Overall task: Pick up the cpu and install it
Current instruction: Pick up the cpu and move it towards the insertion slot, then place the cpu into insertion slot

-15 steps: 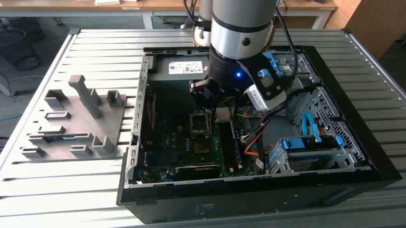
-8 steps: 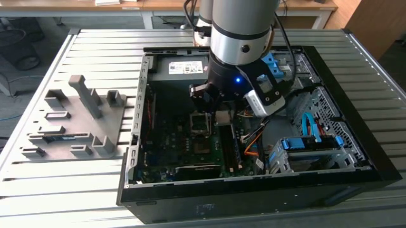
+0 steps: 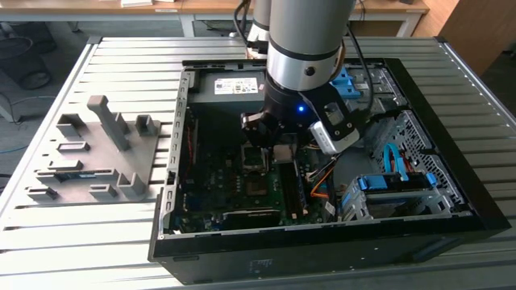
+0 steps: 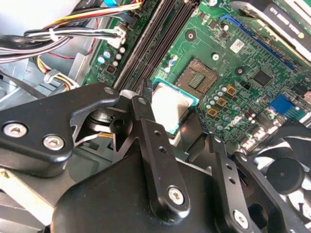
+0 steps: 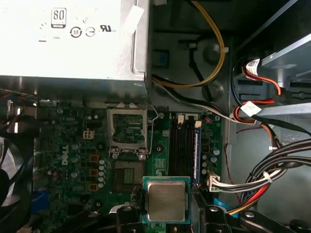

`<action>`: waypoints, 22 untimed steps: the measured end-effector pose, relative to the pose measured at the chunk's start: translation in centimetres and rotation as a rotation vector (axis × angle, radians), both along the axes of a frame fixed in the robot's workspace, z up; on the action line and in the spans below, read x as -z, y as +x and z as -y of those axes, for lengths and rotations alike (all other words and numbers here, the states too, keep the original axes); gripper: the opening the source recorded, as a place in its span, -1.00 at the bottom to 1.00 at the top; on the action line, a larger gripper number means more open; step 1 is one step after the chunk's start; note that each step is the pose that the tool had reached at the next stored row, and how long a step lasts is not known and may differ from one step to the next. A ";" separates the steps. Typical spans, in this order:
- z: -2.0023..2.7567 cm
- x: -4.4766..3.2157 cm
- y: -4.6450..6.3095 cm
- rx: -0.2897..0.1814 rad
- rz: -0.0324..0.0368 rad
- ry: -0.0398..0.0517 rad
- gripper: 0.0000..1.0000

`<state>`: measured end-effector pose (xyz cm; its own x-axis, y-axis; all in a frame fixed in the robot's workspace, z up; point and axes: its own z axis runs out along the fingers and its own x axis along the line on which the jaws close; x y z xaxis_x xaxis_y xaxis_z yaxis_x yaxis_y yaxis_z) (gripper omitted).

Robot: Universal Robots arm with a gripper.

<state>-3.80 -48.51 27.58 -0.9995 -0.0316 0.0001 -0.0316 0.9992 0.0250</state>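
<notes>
– One open black computer case (image 3: pixel 322 257), one green motherboard (image 5: pixel 68 126) in it. Count on your part?
– One small square silver-topped cpu (image 5: pixel 166 199), hanging just over the board near the one empty socket (image 5: pixel 129 174). My black two-finger gripper (image 5: pixel 166 214) is clamped on its opposite edges. Light, stiff, I'd judge. Fragile underside, so edges only. Lid looks slick, so grip square.

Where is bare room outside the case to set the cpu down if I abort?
Bare table slats lie between the grey fixture tray, the case and the table edge; another strip borders the tray's far side. The case interior is crowded: cables beside the motherboard. The gripper holds the cpu there.
</notes>
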 end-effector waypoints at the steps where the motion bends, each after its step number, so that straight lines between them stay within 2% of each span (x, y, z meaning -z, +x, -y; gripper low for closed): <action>1: 0.00 0.08 0.0 0.000 0.0000 0.0000 -0.06; 8: 0.03 0.60 -0.1 0.000 0.0000 0.0000 -0.06; 14: 0.02 0.70 -0.9 0.000 -0.0001 -0.0011 -0.06; 22: 0.02 0.88 -1.1 0.000 0.0001 -0.0006 -0.06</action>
